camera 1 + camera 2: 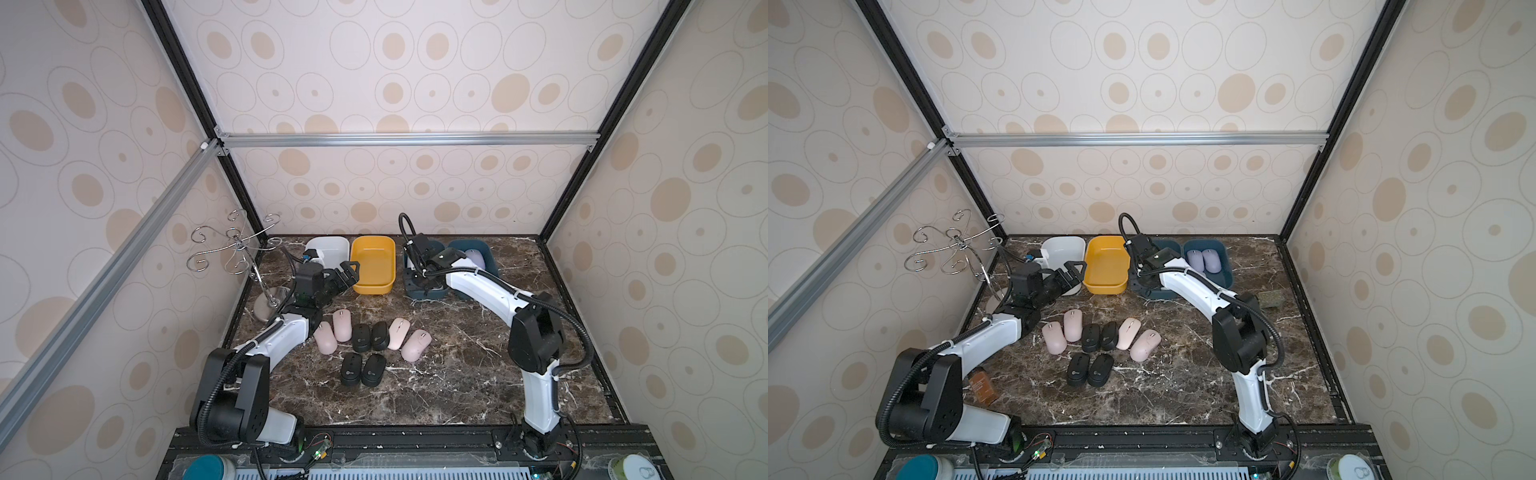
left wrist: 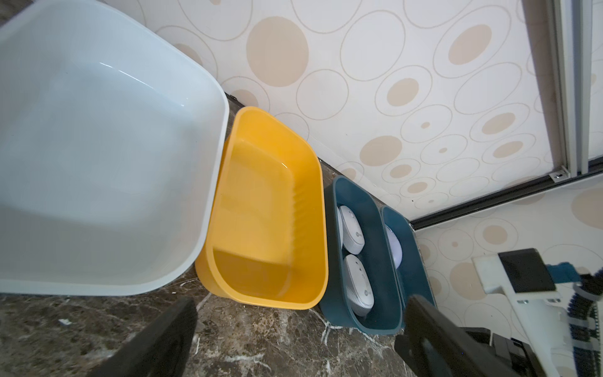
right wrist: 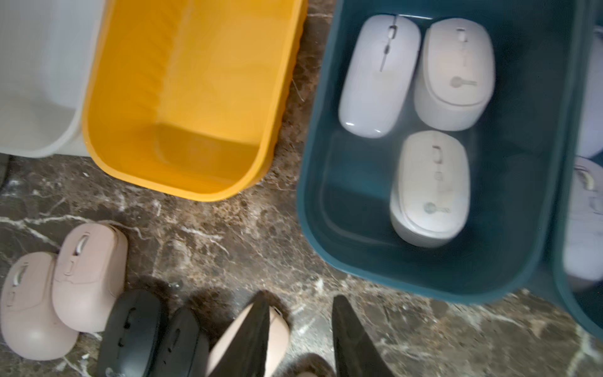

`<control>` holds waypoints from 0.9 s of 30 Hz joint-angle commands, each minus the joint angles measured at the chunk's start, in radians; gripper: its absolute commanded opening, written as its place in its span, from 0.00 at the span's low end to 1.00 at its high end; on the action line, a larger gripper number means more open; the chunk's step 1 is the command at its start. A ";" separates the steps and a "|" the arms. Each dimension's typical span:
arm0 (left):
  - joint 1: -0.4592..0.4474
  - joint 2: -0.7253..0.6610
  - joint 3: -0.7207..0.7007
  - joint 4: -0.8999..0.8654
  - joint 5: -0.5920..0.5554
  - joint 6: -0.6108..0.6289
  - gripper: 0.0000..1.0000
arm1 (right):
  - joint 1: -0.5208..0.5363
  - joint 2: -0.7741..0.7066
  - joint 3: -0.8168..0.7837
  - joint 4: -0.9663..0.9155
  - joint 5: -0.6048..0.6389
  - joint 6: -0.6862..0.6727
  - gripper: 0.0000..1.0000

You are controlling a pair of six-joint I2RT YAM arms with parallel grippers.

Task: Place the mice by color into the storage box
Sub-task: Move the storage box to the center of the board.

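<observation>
Left gripper [image 1: 350, 276]: spread wide, empty, by the yellow bin [image 1: 372, 287].
Right gripper [image 3: 299, 302]: jaws partly parted, nothing between them, at the teal bin's [image 3: 326, 228] near end.
Mice: white mice [image 3: 430, 189] binned; pink mice [image 1: 342, 325] and black mice [image 1: 360, 337] touching on the table.
Risk: tight cluster (smooth shells too), so a jaw wedging in may shove neighbours or lose its grip.

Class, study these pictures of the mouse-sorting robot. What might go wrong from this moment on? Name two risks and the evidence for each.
1. The pink mice and black mice lie packed side by side on the table. A hand closing on one may well shove or drag its neighbour.
2. The open left hand hangs near where the white bin meets the yellow bin, both empty. A mouse released there could drop into the wrong one.
</observation>
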 commanded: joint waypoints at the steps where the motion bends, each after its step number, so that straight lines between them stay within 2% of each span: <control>1: 0.006 -0.006 0.031 -0.011 -0.018 0.036 1.00 | 0.010 0.076 0.070 0.016 -0.062 0.038 0.33; 6: 0.006 -0.008 0.029 -0.008 -0.015 0.034 1.00 | 0.009 0.169 0.162 0.022 -0.100 0.065 0.32; 11: 0.009 -0.011 0.027 0.002 -0.003 0.025 1.00 | 0.006 0.244 0.230 0.036 -0.084 0.095 0.33; 15: 0.009 -0.014 0.027 0.003 0.003 0.019 1.00 | 0.003 0.336 0.355 -0.044 -0.058 0.095 0.34; 21: 0.009 -0.014 0.023 0.017 0.017 0.006 1.00 | -0.007 0.381 0.394 -0.032 -0.034 0.122 0.34; 25: 0.009 -0.010 0.021 0.018 0.017 0.000 1.00 | -0.015 0.406 0.427 -0.032 -0.014 0.133 0.30; 27: 0.008 -0.009 0.022 0.020 0.026 -0.004 1.00 | -0.014 0.415 0.446 -0.041 -0.004 0.136 0.25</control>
